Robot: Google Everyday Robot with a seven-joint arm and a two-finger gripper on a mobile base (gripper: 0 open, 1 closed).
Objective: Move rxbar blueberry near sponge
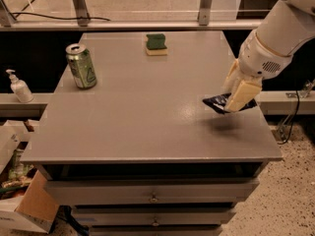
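Observation:
The rxbar blueberry (216, 103) is a dark navy wrapper with white print. My gripper (237, 93) is shut on it and holds it a little above the right side of the grey table (147, 112), with its shadow on the tabletop below. The pale fingers (242, 95) cover the bar's right part. The sponge (156, 44), dark green over pale yellow, lies at the far middle of the table, well away to the upper left of the gripper.
A green drink can (81, 66) stands upright at the table's left side. A white soap bottle (18, 87) stands on a ledge left of the table. Cardboard boxes (24, 205) lie on the floor at lower left. Drawers sit under the tabletop.

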